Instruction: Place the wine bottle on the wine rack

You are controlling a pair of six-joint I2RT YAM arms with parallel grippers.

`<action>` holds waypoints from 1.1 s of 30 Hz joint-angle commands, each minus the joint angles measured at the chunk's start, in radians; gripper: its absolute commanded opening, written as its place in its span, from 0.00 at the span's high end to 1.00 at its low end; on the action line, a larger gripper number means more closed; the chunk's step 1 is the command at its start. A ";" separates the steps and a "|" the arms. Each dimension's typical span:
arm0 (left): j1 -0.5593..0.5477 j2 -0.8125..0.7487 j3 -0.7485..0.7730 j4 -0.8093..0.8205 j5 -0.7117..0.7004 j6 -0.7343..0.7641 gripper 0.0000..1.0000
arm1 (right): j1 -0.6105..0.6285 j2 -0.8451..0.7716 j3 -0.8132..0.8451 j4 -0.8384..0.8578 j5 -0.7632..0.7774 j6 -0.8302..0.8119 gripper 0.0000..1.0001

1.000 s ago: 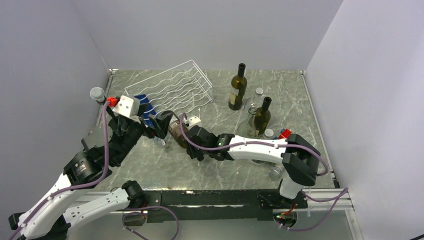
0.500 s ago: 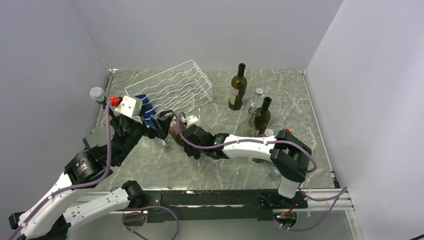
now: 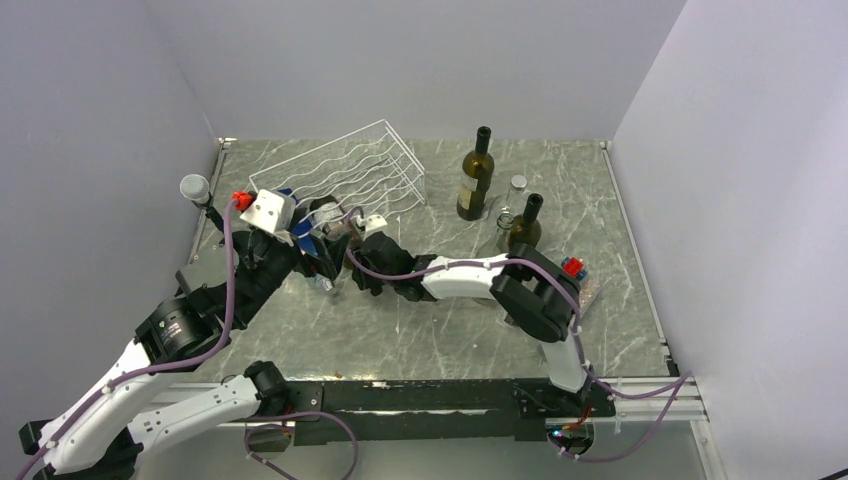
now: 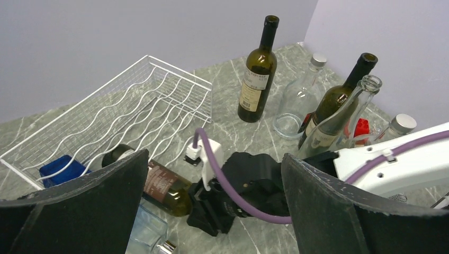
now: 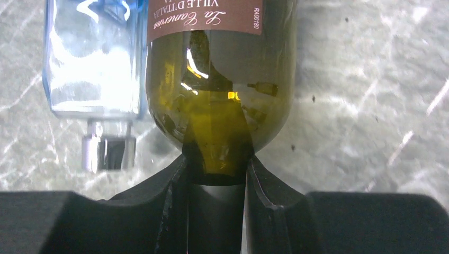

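Observation:
The wine bottle [image 5: 219,95] is olive green with a brown label and lies on its side on the marble table. Its base [image 4: 114,156] is already past the front edge of the white wire wine rack [image 3: 340,165]. My right gripper [image 5: 217,174] is shut on the bottle's neck, low over the table. In the top view the bottle [image 3: 338,230] is mostly hidden between the two arms. My left gripper [image 4: 214,159] hangs wide open above the right wrist [image 4: 249,180] and holds nothing.
A clear square bottle [image 5: 95,69] lies touching the wine bottle's left side. Two dark bottles [image 3: 476,180] [image 3: 524,228] and clear glass bottles [image 3: 516,190] stand at the right. A blue object [image 4: 61,166] sits under the rack. A microphone [image 3: 193,187] stands at the left edge.
My right arm has stretched left and pushed the held bottle into the rack. The left gripper has shifted slightly toward the rack, still open.

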 commanded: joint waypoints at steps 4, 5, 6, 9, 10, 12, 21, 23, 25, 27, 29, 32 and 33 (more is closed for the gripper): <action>-0.003 0.001 0.026 0.018 0.040 0.015 0.01 | -0.025 0.090 0.233 0.246 -0.012 -0.037 1.00; -0.003 0.000 0.028 0.018 0.038 0.015 0.01 | -0.028 0.105 0.257 0.231 -0.014 -0.044 1.00; -0.004 0.000 0.029 0.018 0.035 0.016 0.01 | -0.028 0.118 0.278 0.218 -0.011 -0.048 1.00; -0.003 0.001 0.035 0.014 0.027 0.014 0.01 | -0.035 0.146 0.310 0.212 -0.007 -0.051 1.00; -0.003 0.001 0.034 0.013 0.028 0.013 0.01 | -0.038 0.153 0.318 0.208 -0.007 -0.047 1.00; -0.003 0.001 0.033 0.010 0.029 0.011 0.01 | -0.044 0.165 0.332 0.208 -0.009 -0.041 1.00; -0.003 0.022 0.027 0.011 0.025 0.008 0.01 | -0.063 0.262 0.495 0.058 0.004 -0.003 1.00; -0.003 0.025 0.027 0.012 0.023 0.007 0.01 | -0.064 0.272 0.502 0.049 0.005 0.018 0.98; -0.003 0.027 0.025 0.014 0.025 0.005 0.01 | -0.065 0.283 0.511 0.037 0.010 0.033 0.91; -0.003 0.029 0.027 0.012 0.032 0.007 0.01 | -0.067 0.299 0.536 -0.001 0.016 0.048 0.80; -0.004 0.028 0.028 0.005 0.033 0.008 0.01 | -0.068 0.311 0.545 -0.006 0.001 0.050 0.75; -0.003 0.028 0.031 0.002 0.025 0.011 0.01 | -0.071 0.331 0.568 -0.024 -0.002 0.056 0.73; -0.003 0.029 0.033 -0.001 0.023 0.010 0.01 | -0.075 0.336 0.572 -0.027 -0.008 0.057 0.73</action>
